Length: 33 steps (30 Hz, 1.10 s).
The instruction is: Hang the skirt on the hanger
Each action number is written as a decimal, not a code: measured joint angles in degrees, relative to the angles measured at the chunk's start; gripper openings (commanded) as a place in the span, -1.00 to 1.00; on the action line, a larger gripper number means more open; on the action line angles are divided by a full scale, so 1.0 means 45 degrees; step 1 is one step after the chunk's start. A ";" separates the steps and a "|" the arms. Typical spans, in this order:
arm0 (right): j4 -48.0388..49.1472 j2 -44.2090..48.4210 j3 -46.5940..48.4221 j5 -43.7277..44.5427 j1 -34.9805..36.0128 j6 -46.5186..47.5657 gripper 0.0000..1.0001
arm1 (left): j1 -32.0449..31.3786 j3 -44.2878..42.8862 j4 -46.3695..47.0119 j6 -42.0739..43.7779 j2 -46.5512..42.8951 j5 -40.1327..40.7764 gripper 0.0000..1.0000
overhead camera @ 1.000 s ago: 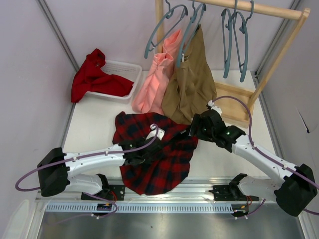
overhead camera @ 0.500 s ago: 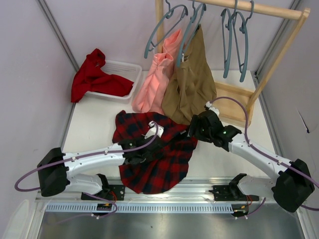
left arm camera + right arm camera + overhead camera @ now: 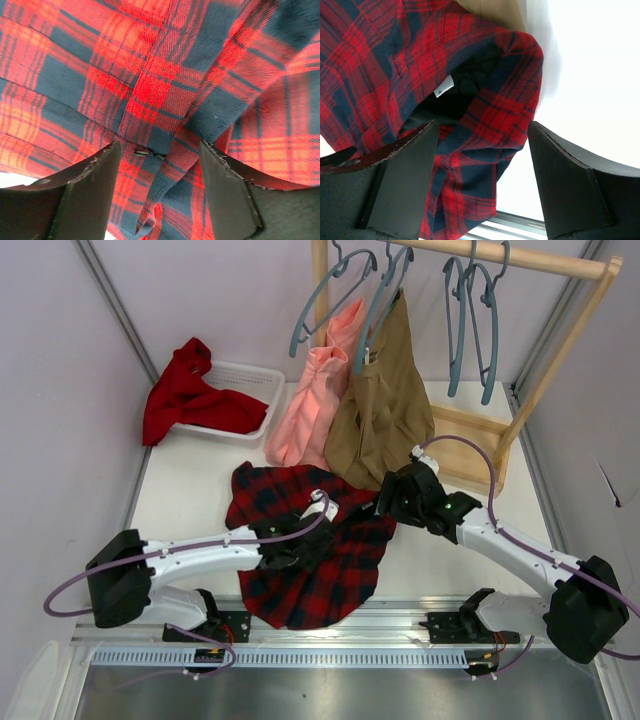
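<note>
Left pincer (image 3: 157, 150) and right pincer (image 3: 482, 127) both gape over the skirt (image 3: 330, 585) — pinching only one loose layer could let it sag and slip.

No writing, brand, number or sign can be read anywhere in these views. The only thing that looks like a label is a small white tag (image 3: 443, 86) sewn at the edge of the dark lining inside the skirt (image 3: 485, 115), seen from the right wrist camera. It is too small and too pale for any print on it to be made out.
</note>
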<state>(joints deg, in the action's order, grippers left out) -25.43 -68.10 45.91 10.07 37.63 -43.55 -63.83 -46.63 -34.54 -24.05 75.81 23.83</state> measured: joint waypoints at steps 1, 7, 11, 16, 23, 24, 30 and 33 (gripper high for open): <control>-0.0010 0.0015 -0.0029 0.0000 -0.0005 0.0000 0.55 | 0.0000 0.0000 0.0024 -0.0019 0.0223 0.0019 0.32; -0.0083 0.0272 -0.0063 0.0019 -0.0058 -0.0005 0.55 | 0.0000 0.0000 0.0151 -0.0223 0.0869 0.0515 0.16; -0.0102 0.0350 -0.0136 0.0024 -0.0078 -0.0058 0.55 | 0.0058 0.0010 0.0355 -0.0539 0.0869 0.0806 0.06; -0.0097 0.0350 -0.0175 0.0019 -0.0078 -0.0112 0.55 | 0.0340 0.0306 0.0835 -0.0884 0.0869 0.1005 0.04; -0.0078 0.0345 -0.0180 0.0015 -0.0078 -0.0136 0.55 | 0.0763 0.0991 0.1457 -0.1224 0.0816 0.1044 -0.48; -0.0078 0.0340 -0.0180 0.0015 -0.0078 -0.0141 0.55 | 0.0787 0.1044 0.1545 -0.1268 0.0787 0.1054 -0.61; 0.0136 0.0068 -0.0180 0.0010 -0.0078 -0.0136 0.53 | 0.0937 0.1088 0.1661 -0.1326 0.0471 0.1209 -1.00; 0.0321 -0.0209 -0.0180 0.0000 -0.0078 -0.0136 0.53 | 0.1069 0.1083 0.1627 -0.1307 0.0049 0.1248 -1.00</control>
<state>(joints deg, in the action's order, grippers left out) -23.99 -69.04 45.10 10.07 37.28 -44.16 -59.02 -41.76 -27.22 -29.93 76.03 29.45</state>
